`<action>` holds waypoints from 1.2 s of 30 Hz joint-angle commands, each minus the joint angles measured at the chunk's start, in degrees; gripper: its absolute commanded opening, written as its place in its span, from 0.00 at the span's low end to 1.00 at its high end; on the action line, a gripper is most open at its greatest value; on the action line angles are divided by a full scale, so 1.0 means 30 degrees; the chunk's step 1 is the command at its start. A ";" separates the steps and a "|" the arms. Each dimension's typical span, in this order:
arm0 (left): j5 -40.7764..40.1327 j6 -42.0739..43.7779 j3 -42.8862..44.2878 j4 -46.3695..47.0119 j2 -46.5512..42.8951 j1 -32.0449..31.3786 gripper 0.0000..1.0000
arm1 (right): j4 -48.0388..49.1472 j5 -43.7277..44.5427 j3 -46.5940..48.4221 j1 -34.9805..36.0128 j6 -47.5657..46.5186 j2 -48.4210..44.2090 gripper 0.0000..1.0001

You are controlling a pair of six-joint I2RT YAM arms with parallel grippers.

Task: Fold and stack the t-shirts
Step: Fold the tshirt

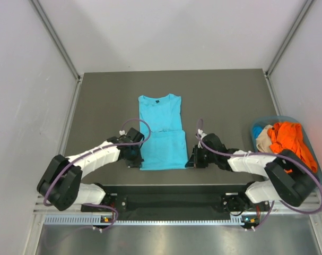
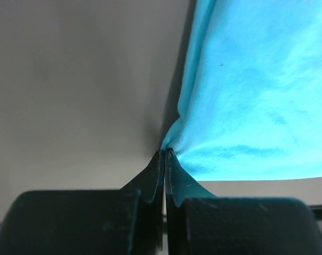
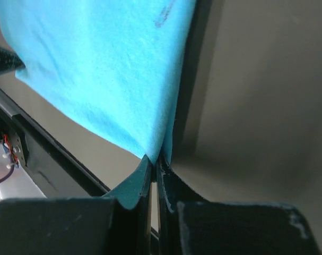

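Observation:
A turquoise t-shirt lies in the middle of the dark table, collar at the far end, its near part folded up over itself. My left gripper is shut on the shirt's near left corner; the cloth lies flat beyond the jaws. My right gripper is shut on the near right corner, with the cloth lying flat beside it. Orange and beige shirts lie bunched in a basket at the right.
The blue-grey plastic basket sits at the table's right edge. White walls and metal posts enclose the table. The black front rail runs just to the near side of both grippers, and shows in the right wrist view.

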 commanded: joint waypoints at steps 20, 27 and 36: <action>0.3028 -0.0806 0.2488 -0.1072 -0.2777 -0.1160 0.30 | -0.9390 0.4101 0.1884 0.0943 0.0618 -0.4433 0.24; 0.2460 -0.1102 0.1431 -0.0213 -0.1139 -0.1161 0.28 | -0.7283 0.2022 0.2881 0.0943 -0.0847 -0.3295 0.03; 0.0580 -0.2153 -0.0264 -0.0828 -0.1224 -0.1160 0.29 | -0.4671 0.0788 0.1681 0.0914 -0.1288 -0.0658 0.06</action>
